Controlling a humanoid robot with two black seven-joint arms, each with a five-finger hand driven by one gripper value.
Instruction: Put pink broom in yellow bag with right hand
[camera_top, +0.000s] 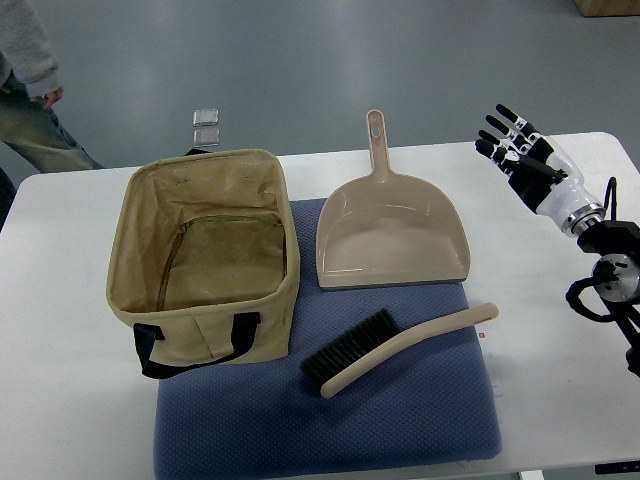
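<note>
The pink broom, a beige-pink hand brush with black bristles, lies on the blue mat, handle pointing right and up. The yellow bag, an open tan fabric box with black handles, stands to its left, nothing inside it. My right hand hovers over the table's far right, above and right of the broom, fingers spread and holding nothing. The left arm does not show.
A matching pink dustpan lies on the mat just behind the broom, handle pointing away. A person stands at the top left corner. Two small clear squares lie on the floor beyond the white table.
</note>
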